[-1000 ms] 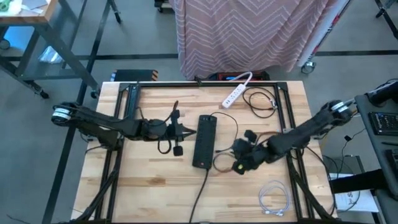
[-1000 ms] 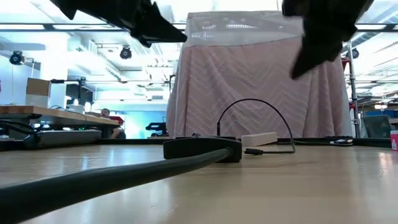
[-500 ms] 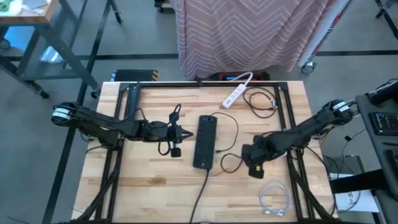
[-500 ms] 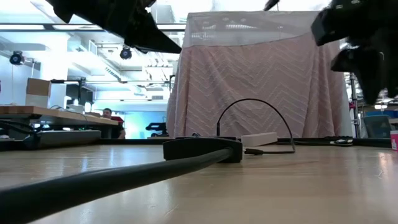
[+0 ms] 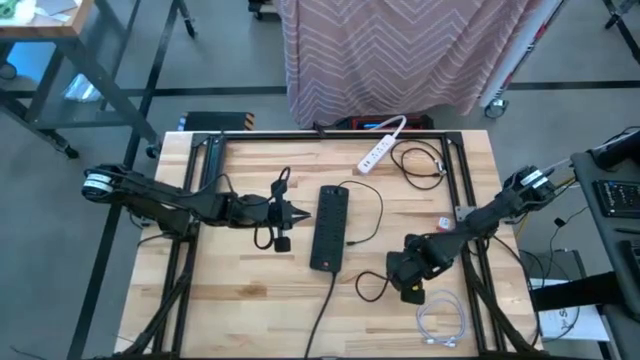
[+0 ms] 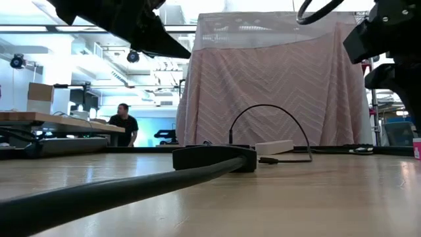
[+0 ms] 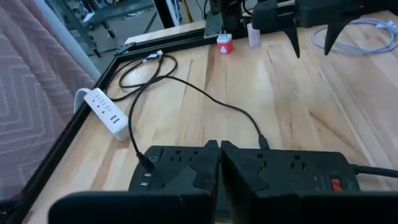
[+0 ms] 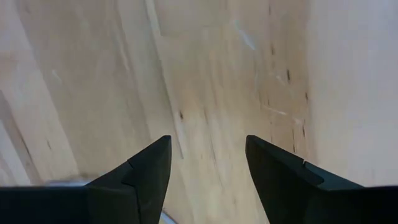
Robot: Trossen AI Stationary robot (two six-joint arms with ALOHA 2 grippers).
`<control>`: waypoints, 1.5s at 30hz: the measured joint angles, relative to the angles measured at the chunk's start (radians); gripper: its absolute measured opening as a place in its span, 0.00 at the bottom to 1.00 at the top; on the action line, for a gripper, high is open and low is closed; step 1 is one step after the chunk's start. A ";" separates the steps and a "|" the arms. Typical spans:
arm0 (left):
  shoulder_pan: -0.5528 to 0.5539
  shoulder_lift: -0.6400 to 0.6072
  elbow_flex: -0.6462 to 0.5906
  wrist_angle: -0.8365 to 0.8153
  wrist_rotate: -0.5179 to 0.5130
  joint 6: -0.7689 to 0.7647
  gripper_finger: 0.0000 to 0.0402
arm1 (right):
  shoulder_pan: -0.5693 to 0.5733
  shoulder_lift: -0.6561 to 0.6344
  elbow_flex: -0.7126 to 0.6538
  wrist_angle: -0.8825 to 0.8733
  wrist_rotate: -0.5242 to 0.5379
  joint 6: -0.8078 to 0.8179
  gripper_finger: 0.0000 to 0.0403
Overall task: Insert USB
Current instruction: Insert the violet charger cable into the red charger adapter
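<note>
While the left hand (image 5: pixel 296 212) is held pressed together just at 9 o'clock of the black power strip (image 5: pixel 329 228), the thin black USB cable (image 5: pixel 372 205) is seen plugged into the strip's far end, looping out over the table (image 5: pixel 230 300) toward 4 o'clock. The right hand (image 5: pixel 408 280) is held spread, pinching nothing, over bare wood near the cable's free end.
</note>
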 joint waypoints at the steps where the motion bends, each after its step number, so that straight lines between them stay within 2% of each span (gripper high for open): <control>1: 0.000 0.000 0.000 0.000 0.000 0.000 0.01 | 0.000 0.001 0.000 0.002 0.000 0.003 0.48; 45: 0.002 0.000 0.000 0.000 0.000 0.008 0.00 | 0.000 0.000 0.000 0.098 0.000 0.016 0.42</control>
